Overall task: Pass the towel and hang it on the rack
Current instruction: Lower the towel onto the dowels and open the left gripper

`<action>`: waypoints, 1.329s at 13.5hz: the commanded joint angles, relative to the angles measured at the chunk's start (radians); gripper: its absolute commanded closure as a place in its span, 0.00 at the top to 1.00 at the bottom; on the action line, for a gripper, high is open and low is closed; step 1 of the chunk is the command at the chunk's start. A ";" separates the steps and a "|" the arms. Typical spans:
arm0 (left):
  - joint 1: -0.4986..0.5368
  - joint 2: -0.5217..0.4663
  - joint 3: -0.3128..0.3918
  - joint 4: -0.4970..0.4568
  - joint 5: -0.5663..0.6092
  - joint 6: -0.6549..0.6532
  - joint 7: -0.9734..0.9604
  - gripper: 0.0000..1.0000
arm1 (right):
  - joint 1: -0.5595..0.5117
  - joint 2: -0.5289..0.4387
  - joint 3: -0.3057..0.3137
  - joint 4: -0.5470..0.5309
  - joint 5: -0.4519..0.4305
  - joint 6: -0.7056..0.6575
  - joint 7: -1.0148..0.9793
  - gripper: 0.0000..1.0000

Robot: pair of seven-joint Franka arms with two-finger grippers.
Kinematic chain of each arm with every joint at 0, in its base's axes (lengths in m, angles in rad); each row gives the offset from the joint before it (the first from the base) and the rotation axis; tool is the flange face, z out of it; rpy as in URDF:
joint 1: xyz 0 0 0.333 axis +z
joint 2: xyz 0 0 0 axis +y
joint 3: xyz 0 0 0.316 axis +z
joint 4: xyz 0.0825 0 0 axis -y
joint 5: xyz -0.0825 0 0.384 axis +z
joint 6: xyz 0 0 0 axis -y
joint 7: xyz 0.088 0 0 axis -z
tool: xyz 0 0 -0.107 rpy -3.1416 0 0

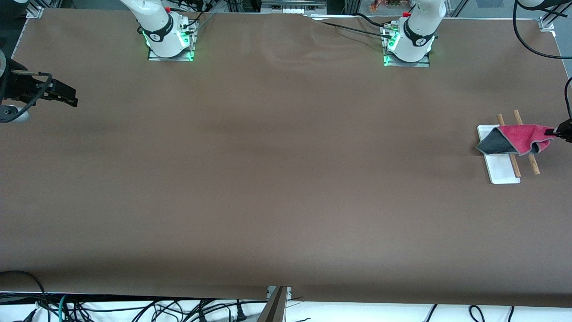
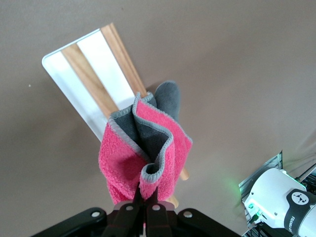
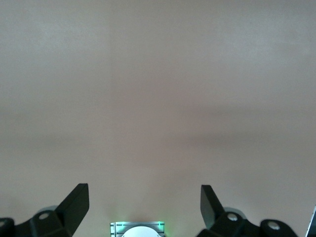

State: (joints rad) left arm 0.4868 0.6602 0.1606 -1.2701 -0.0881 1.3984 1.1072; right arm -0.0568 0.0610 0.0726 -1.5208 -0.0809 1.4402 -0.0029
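Note:
The pink-red towel (image 1: 518,137), with its grey reverse showing, lies across the two brown rods of the rack (image 1: 505,172) at the left arm's end of the table. One grey corner hangs over the rack's white base. My left gripper (image 1: 557,131) is shut on the towel's pink edge, at the side of the rack away from the right arm. In the left wrist view the towel (image 2: 123,163) bunches up from my left gripper (image 2: 149,196), with the rack (image 2: 94,54) under it. My right gripper (image 1: 67,96) waits open over the right arm's end of the table, its fingers (image 3: 76,202) spread over bare table.
Brown cloth covers the table (image 1: 277,179). The two arm bases (image 1: 167,36) (image 1: 409,42) stand along its edge farthest from the front camera. Cables lie below the table's near edge.

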 commanded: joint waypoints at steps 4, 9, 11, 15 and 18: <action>0.032 0.019 0.010 0.038 0.028 -0.013 0.111 0.00 | -0.011 -0.007 0.007 -0.002 0.029 -0.001 0.004 1.00; 0.061 0.041 0.010 0.032 0.028 -0.002 0.103 1.00 | -0.009 -0.007 0.009 -0.002 0.032 0.000 0.004 1.00; 0.065 0.041 0.010 0.031 0.031 0.017 0.112 1.00 | -0.011 -0.007 0.009 -0.002 0.035 0.000 0.004 1.00; 0.073 0.033 0.028 0.049 0.034 0.018 0.112 1.00 | -0.011 -0.007 0.009 -0.002 0.035 0.000 0.004 1.00; 0.075 0.022 0.045 0.112 0.033 0.018 0.114 1.00 | -0.011 -0.007 0.009 -0.002 0.036 0.000 0.004 1.00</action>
State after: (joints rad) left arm 0.5582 0.6886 0.2001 -1.2202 -0.0870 1.4322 1.1951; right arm -0.0568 0.0610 0.0730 -1.5208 -0.0638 1.4407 -0.0029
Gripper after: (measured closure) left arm 0.000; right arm 0.000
